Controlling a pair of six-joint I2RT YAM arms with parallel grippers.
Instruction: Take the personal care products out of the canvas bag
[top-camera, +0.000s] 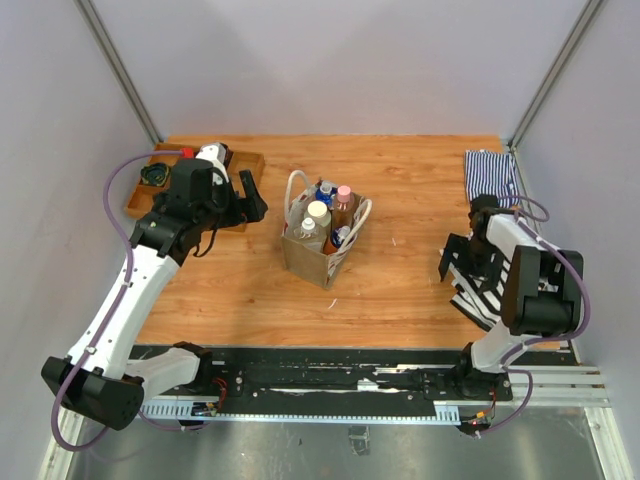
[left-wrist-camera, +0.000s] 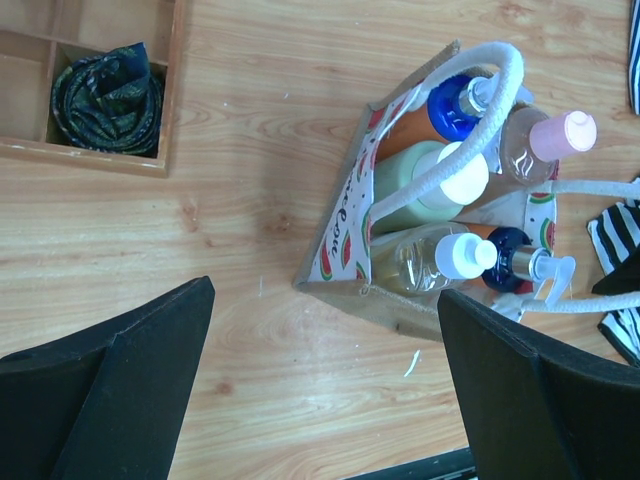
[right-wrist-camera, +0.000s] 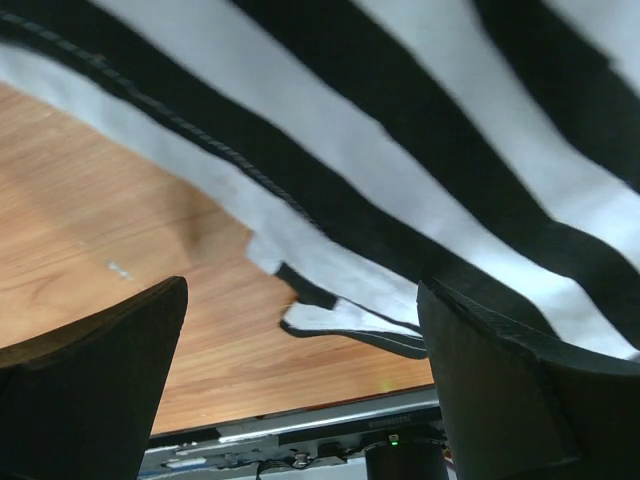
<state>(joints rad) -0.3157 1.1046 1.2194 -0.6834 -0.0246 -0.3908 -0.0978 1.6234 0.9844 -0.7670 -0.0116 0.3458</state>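
Note:
The tan canvas bag stands upright mid-table with white looped handles. In the left wrist view the canvas bag shows its red-and-white band. It holds several bottles: a blue-capped one, a pink-capped one, a pale one with a wide white cap, a clear white-capped one and a dark blue pump bottle. My left gripper is open and empty, left of the bag and apart from it; it also shows in the left wrist view. My right gripper is open at the right.
A compartmented wooden tray with a dark coiled object sits at the back left. A black-and-white striped cloth lies under and in front of my right gripper. Another striped cloth lies at the back right.

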